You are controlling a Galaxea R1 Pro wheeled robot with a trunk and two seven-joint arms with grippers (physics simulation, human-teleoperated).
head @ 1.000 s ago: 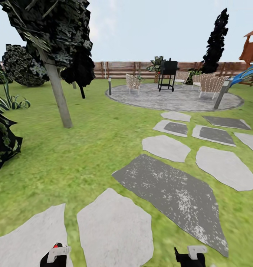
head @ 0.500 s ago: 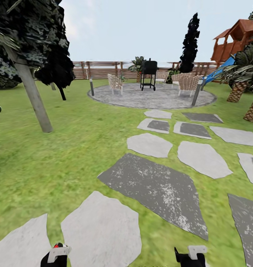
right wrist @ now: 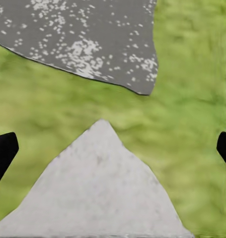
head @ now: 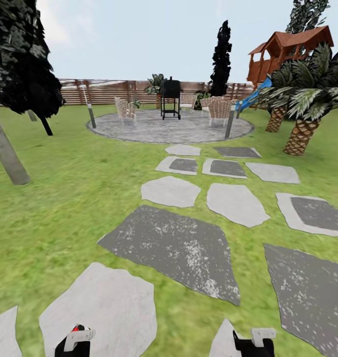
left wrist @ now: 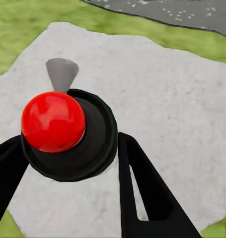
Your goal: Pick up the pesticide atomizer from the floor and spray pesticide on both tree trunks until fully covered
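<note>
The pesticide atomizer (left wrist: 53, 121), a dark bottle with a round red top, sits between the black fingers of my left gripper (left wrist: 68, 148), which is shut on it. In the head view that left gripper (head: 72, 343) is at the lower edge, with the atomizer's red top (head: 77, 328) peeking out. My right gripper (head: 252, 342) hangs low at the right and is open, as the right wrist view (right wrist: 113, 148) shows over grass and stone. A tree trunk (head: 6, 154), pale and leaning, stands at the far left under a dark crown (head: 20, 54).
Grey stepping stones (head: 174, 245) lead over the lawn to a round paved patio (head: 169, 128) with chairs and a black grill (head: 170, 96). Short palms (head: 300, 119) and a wooden playhouse (head: 288, 49) stand at the right. A thin black tree (head: 221, 54) and a slatted fence (head: 109, 91) are behind.
The camera has turned to the right: the trunk has slid to the left edge and the palms and playhouse have come into view. Both grippers hold the same pose.
</note>
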